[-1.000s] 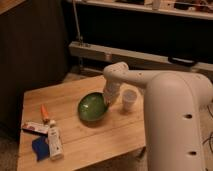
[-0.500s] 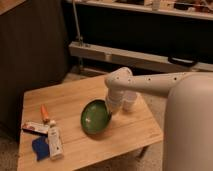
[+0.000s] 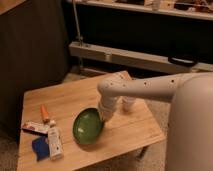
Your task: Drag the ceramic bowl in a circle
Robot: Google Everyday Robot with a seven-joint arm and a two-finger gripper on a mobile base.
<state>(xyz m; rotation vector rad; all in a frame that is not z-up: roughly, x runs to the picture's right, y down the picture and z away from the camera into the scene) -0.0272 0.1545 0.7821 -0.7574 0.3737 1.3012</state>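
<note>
Green ceramic bowl (image 3: 88,126) tips up on the table (image 3: 65,97) because my gripper (image 3: 103,118) pinches its right rim from above, a hold I need for dragging circles.

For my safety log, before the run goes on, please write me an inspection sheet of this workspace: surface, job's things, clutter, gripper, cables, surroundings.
Surface: light wooden table, carrying all the items below.
Job's things: round glossy green ceramic bowl, tilted, near the front middle of the table.
Clutter: small white cup behind the arm; orange stick-shaped item, flat white packet, white tube and blue piece at the table's left.
Gripper: gripper at the bowl's right rim, below the white arm.
Cables: nothing seen.
Surroundings: dark cabinet to the left; grey metal rail behind the table.
</note>
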